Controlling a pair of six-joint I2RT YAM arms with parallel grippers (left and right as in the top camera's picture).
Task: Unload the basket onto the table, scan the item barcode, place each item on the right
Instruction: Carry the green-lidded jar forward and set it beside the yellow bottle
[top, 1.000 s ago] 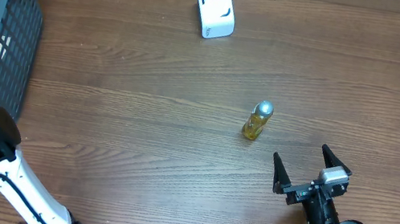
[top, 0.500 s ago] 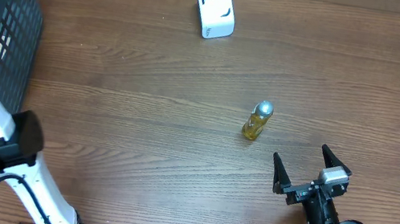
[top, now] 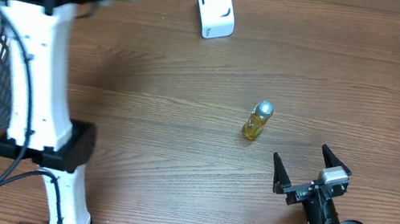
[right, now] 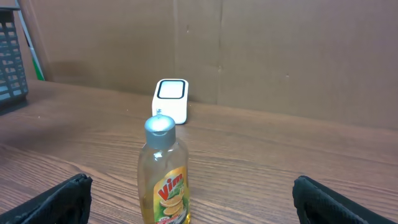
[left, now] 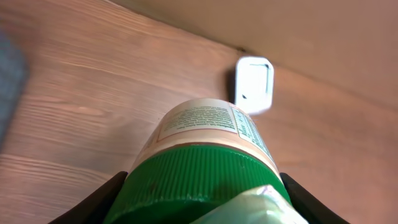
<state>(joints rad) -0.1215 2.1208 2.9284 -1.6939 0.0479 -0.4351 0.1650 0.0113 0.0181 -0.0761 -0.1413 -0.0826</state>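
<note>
Green-lidded jar point(left: 205, 155) between fingers point(left: 98, 205), white scanner point(left: 254, 84) beyond

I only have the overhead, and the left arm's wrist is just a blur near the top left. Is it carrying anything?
Observer: Yes. In the left wrist view, the left gripper is clamped on a green-capped container with a printed label.
Operator: Where is it aimed?
Observer: The cap is nearest the camera, and its far end points toward the white scanner on the table ahead.
Operator: What's the yellow bottle near the right arm?
Observer: In the right wrist view, the yellow bottle stands upright with a silver cap. Its label reads "Vim".
</note>
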